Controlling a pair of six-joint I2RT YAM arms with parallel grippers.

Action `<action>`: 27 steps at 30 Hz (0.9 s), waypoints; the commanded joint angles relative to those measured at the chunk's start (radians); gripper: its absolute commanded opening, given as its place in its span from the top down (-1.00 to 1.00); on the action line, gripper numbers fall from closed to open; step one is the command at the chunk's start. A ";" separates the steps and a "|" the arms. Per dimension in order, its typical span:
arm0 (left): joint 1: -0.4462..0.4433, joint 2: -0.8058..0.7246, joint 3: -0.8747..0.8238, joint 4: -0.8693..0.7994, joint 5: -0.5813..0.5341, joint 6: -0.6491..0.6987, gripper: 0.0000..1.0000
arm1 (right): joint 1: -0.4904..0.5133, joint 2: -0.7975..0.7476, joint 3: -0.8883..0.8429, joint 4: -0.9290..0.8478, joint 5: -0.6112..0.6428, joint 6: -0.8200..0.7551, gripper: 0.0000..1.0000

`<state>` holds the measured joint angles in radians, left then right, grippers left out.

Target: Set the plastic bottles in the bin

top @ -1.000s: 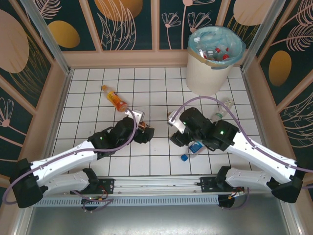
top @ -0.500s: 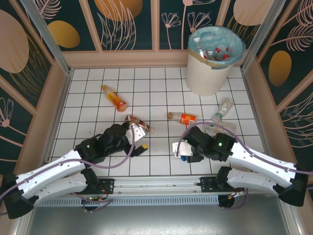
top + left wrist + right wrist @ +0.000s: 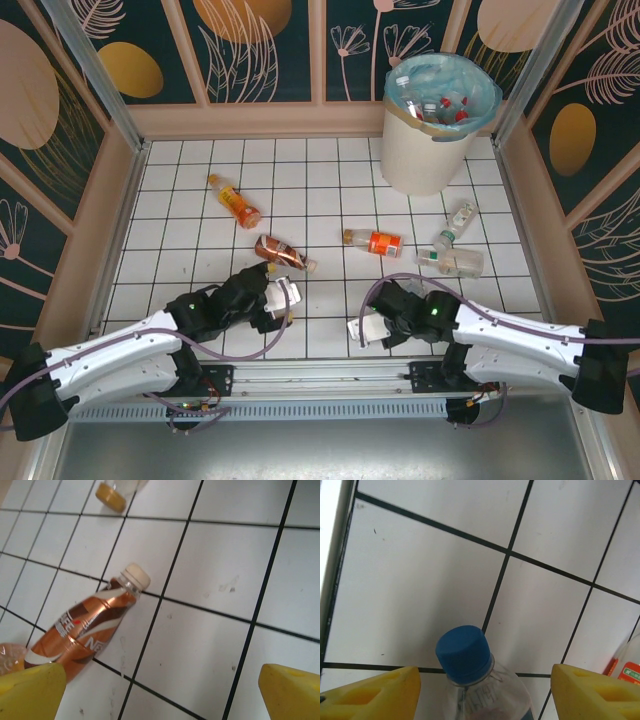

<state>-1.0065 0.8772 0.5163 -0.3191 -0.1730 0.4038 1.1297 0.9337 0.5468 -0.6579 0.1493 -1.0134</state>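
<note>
White tiled tabletop [image 3: 200, 170], floral wall panels [image 3: 260, 50]

I stood by what was plainly a robotics lab's test cell, not a home or a shop. The bin [image 3: 422, 160], cream with a blue liner, sat in the far right corner of a white counter [image 3: 330, 170] ruled in a black grid like a calibration board. Behind the bin and down both sides ran a pale wooden ledge [image 3: 260, 118]. Above the ledge rose dark teal panels [image 3: 270, 50] printed with leaves and gold ovals, framed by bare aluminium posts [image 3: 95, 75]. At the edge opposite the bin, a left arm [image 3: 120, 345] and a right arm [image 3: 510, 335], both white, were bolted to a metal rail [image 3: 320, 380].
</note>
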 commanded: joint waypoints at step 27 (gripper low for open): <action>-0.002 -0.002 -0.024 0.017 -0.075 0.000 -0.97 | -0.031 0.132 -0.014 0.120 0.023 -0.089 0.67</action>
<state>-1.0065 0.8867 0.4973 -0.3206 -0.2375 0.4034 1.1049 1.0801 0.4816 -0.4870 0.1833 -1.1076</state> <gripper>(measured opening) 0.985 0.289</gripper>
